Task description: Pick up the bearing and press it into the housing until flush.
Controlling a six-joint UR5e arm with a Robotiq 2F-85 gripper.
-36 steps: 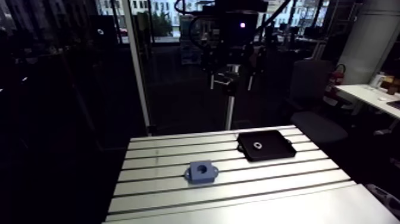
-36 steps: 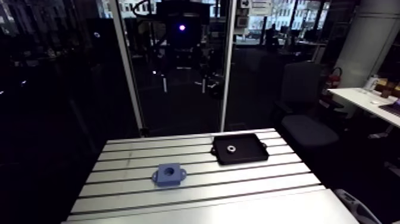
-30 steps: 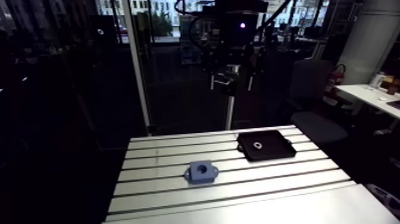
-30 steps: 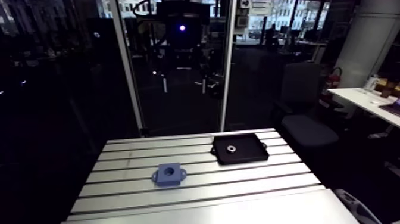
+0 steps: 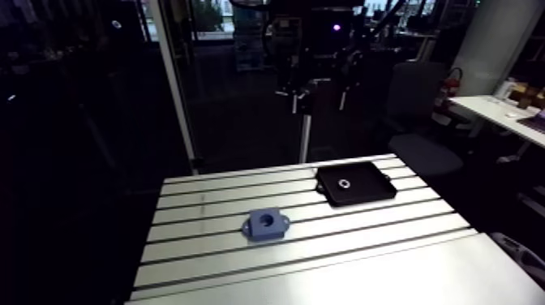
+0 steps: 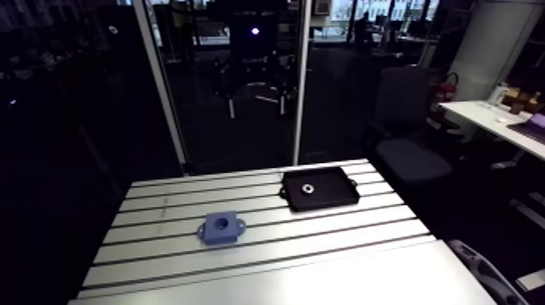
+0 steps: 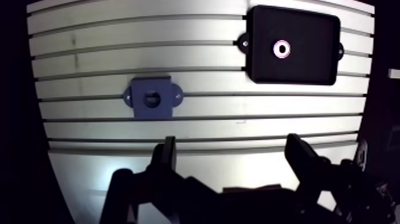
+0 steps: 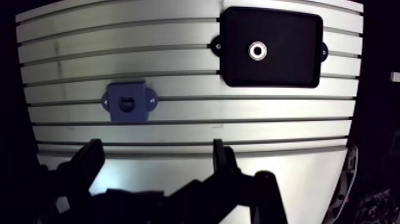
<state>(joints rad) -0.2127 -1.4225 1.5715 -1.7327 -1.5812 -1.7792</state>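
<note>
Gripper (image 7: pixel 232 149) spread wide, empty. Bearing (image 7: pixel 281 49) sits small in tray (image 7: pixel 312 65), perhaps recessed; an off-centre descent could knock it askew.

The housing (image 7: pixel 152 99) is blue, the bearing (image 7: pixel 281 49) a pale silvery ring, the tray (image 7: pixel 309 62) black. The table (image 7: pixel 89 128) is silver-grey, striped with dark parallel slots.

The arm view looks slantwise down on the tabletop (image 5: pixel 365 259) from well back. The wrist view faces straight down from high above; both show the housing (image 7: pixel 140 108) and the tray (image 7: pixel 309 65).
</note>
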